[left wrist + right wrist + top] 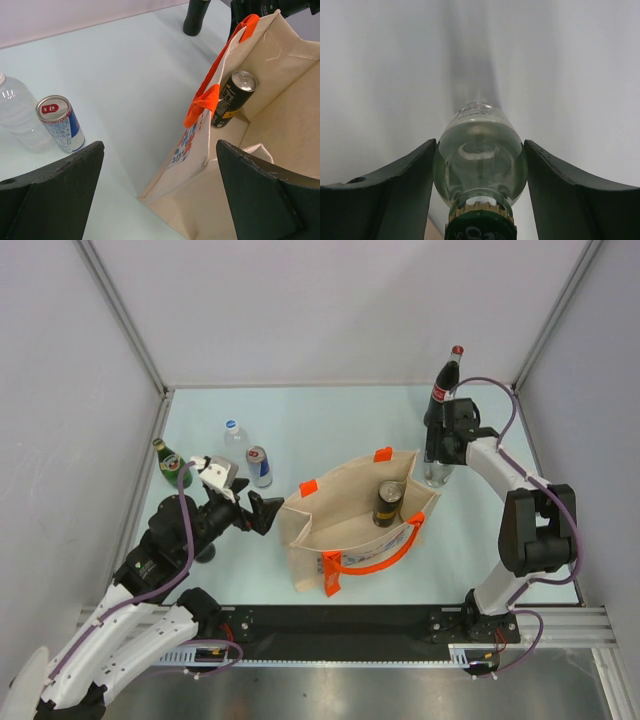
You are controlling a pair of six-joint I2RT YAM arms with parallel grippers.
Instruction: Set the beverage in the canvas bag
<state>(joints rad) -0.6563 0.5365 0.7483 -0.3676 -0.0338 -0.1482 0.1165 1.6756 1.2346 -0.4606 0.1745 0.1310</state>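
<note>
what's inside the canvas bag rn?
One dark can with yellow print, upright against the far inner wall of the canvas bag; the left wrist view shows its silver top. Nothing else shows, but the near wall hides part of the bag floor.

Beige canvas bag (pixel 350 515) — upright, open; clear beverage (pixel 436 465) just beside.

My workspace: pale blue-green counter (pixel 330 420), matte, evenly lit. Plain grey-white walls (pixel 320 310) enclose back and both sides, joined by aluminium corner posts (pixel 120 315). Black rail (pixel 340 625) runs along near edge.
</note>
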